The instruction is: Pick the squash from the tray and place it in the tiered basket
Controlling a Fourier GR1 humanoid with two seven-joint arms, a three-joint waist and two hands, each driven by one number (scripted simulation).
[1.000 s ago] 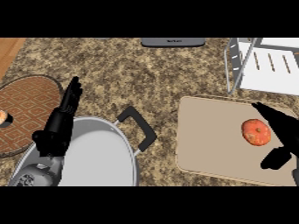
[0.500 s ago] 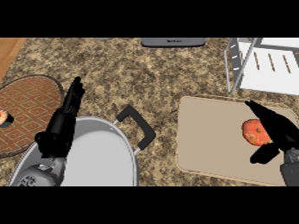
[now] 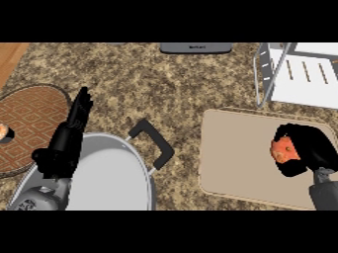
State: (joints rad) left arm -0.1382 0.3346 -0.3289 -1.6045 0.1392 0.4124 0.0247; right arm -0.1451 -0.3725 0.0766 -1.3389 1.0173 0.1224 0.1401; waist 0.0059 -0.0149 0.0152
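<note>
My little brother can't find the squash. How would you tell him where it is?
Look at the tan tray on the right side of the counter. Near its right edge, the black right hand curls round a small orange lump: the squash, the only thing on that tray.

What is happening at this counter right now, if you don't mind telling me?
The robot's right hand is curled round the orange squash over the beige tray, at the view's right. The squash has not yet gone into the white tiered basket, which stands beyond the tray at the upper right. The left hand is open with straight fingers beside a grey pot at the left and holds nothing.
</note>
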